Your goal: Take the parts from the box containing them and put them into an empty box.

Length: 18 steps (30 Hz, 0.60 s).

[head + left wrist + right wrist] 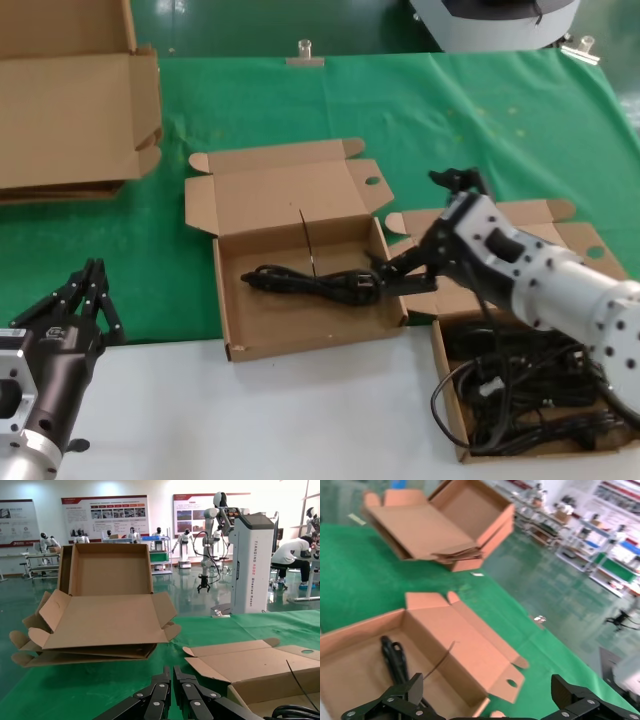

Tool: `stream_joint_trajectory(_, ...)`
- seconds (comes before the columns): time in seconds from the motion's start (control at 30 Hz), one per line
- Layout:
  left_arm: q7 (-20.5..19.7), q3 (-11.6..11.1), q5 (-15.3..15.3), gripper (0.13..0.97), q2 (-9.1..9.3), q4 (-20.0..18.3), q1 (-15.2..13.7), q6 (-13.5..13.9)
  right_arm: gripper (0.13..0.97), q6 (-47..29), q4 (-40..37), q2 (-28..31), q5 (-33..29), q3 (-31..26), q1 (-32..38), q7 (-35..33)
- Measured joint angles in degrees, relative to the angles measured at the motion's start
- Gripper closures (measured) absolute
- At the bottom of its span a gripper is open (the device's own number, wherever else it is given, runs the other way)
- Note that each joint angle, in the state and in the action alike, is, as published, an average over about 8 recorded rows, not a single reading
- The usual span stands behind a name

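- Worktop (300, 100): green cloth over most of the surface, with a white strip along the near edge.
- Background machine: a white cabinet (252, 565) standing behind the worktop bears vertical lettering reading "TIANQIN ADD2"; the last characters are uncertain. Wall posters behind it are too small to read.
- Open cardboard boxes (70, 100): large brown mailers stacked at the far left corner.
- Receiving box (305, 275): shallow brown corrugated mailer at centre, lid hinged back, rounded tabs and a round finger hole; no printing visible. One black power cord (310, 282) lies coiled across its floor.
- Supply box (520, 400): twin mailer at right, lid open, holding a loose tangle of black cords (520, 395).
- Right claw (392, 275): over the central box's right wall, fingers spread wide, grasping nothing, just beside the cord's end.
- Left claw (88, 300): parked at the near left edge, fingers pressed together.
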Motion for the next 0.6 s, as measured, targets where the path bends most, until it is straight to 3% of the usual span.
stream_joint_trajectory(0.27, 0.0, 0.0, 0.0, 0.925, 0.00, 0.0, 0.0, 0.0, 0.167, 4.6, 3.5, 0.3, 3.4, 5.9, -6.4, -0.2)
stream_joint_trajectory(0.6, 0.0, 0.0, 0.0, 0.919, 0.00, 0.0, 0.0, 0.0, 0.129, 7.0, 3.9, 0.0, 5.3, 7.5, -8.6, -1.1)
